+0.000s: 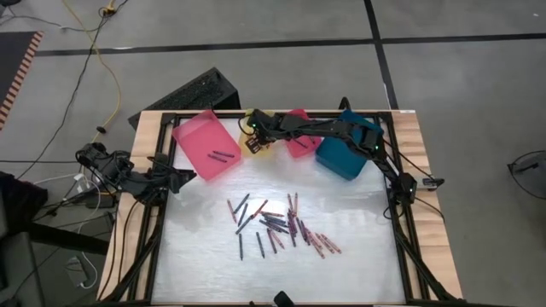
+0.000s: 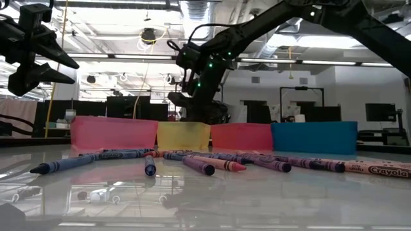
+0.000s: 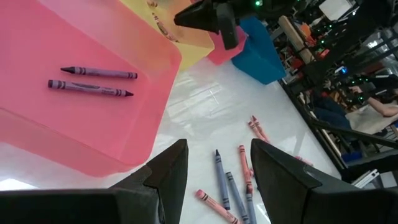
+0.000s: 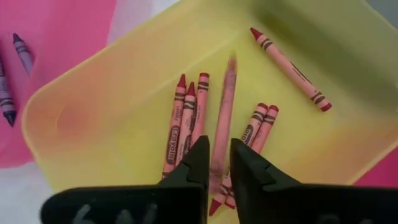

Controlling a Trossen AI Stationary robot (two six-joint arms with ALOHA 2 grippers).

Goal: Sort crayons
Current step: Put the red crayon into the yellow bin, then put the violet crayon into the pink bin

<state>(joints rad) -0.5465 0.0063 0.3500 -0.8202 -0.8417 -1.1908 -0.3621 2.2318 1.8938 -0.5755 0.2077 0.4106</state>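
Your right gripper (image 4: pixel 217 163) over the yellow tray (image 4: pixel 74 106) is just loosening on a pink crayon (image 4: pixel 224 112) (blurred, apparently dropping); lift early and it could snag. Left gripper (image 3: pixel 214 168) waits, spread and empty.

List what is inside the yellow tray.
The yellow tray holds several pinkish-red crayons. One blurred crayon sits at the right gripper above it. The fingers cover some crayon ends.

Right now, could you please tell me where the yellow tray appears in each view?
High: yellow tray at the table's far edge, mostly hidden under the right arm.
Low: centre, second in the tray row.
Left wrist: only a corner shows.
Right wrist: fills the frame.
Shared landmark: the pink tray right beside it.
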